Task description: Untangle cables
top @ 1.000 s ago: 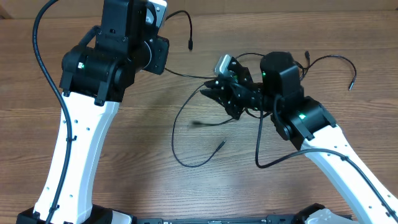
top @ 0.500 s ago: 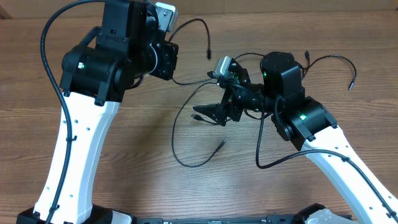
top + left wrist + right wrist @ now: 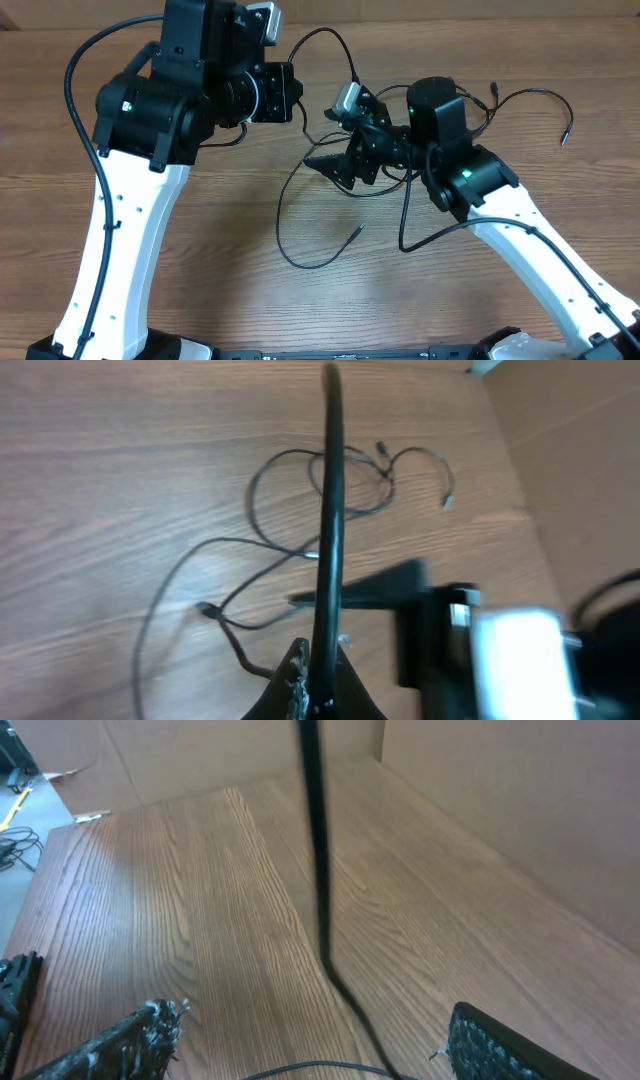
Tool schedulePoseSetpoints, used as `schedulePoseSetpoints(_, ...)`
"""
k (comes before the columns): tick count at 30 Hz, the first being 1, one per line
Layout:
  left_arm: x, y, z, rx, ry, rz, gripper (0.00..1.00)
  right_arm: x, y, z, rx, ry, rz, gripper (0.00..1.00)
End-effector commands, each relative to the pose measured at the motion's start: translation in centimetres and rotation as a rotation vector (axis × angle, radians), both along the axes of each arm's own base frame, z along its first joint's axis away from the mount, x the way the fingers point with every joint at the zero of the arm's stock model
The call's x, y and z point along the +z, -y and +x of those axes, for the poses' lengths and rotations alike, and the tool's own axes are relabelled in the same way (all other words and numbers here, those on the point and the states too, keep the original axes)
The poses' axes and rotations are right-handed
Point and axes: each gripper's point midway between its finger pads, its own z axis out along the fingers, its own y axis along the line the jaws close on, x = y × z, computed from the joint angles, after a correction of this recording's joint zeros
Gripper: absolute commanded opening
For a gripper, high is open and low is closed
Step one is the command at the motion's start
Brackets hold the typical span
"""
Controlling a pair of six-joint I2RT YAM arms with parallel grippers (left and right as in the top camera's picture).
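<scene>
Several thin black cables lie looped on the wooden table, tangled near the right arm. My left gripper is shut on one cable, which arcs up from the jaws and ends in a plug. In the left wrist view this cable rises straight from my left gripper. My right gripper is open and points left over the tangle. In the right wrist view a cable passes between the spread fingers of my right gripper, touching neither.
Loose cable ends lie on the table: one plug in the middle, one at the far right, and one behind the right arm. Brown cardboard walls edge the table.
My right gripper has opened, let go of what it pinched, and shifted a little up and left. My left gripper has moved right, carrying its cable.
</scene>
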Motion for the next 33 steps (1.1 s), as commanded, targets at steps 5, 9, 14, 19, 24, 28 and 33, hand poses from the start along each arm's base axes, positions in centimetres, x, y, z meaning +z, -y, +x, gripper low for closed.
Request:
schedulePoseSetpoints(5, 2.8, 1.3, -1.4, 0.055, -0.098, -0.200, 0.04, 0.4, -0.8, 0.6, 0.035, -0.011, 0.055, 0.78)
schedulePoseSetpoints(9, 3.0, 1.7, -1.8, 0.066, -0.148, -0.254, 0.04, 0.5, -0.9, 0.7, 0.036, -0.002, 0.059, 0.49)
schedulePoseSetpoints(14, 3.2, 1.7, -1.7, 0.081, -0.153, -0.268, 0.04, 0.3, -0.8, 0.6, 0.035, -0.017, 0.053, 0.04)
schedulePoseSetpoints(19, 3.1, 1.7, -1.8, 0.064, -0.140, -0.253, 0.04, -0.3, 0.1, 1.6, -0.021, -0.025, 0.027, 0.04)
schedulePoseSetpoints(24, 3.1, 1.9, -2.2, 0.005, -0.111, -0.226, 0.05, -1.2, 3.2, 5.0, -0.221, -0.024, -0.026, 0.04)
schedulePoseSetpoints(28, 2.9, 1.9, -2.3, -0.017, -0.097, -0.209, 0.04, -1.6, 7.2, 8.0, -0.406, -0.039, -0.045, 0.04)
schedulePoseSetpoints(33, 2.8, 1.8, -2.4, -0.046, -0.073, -0.183, 0.10, -0.8, 12.2, 10.8, -0.576, -0.055, 0.006, 0.04)
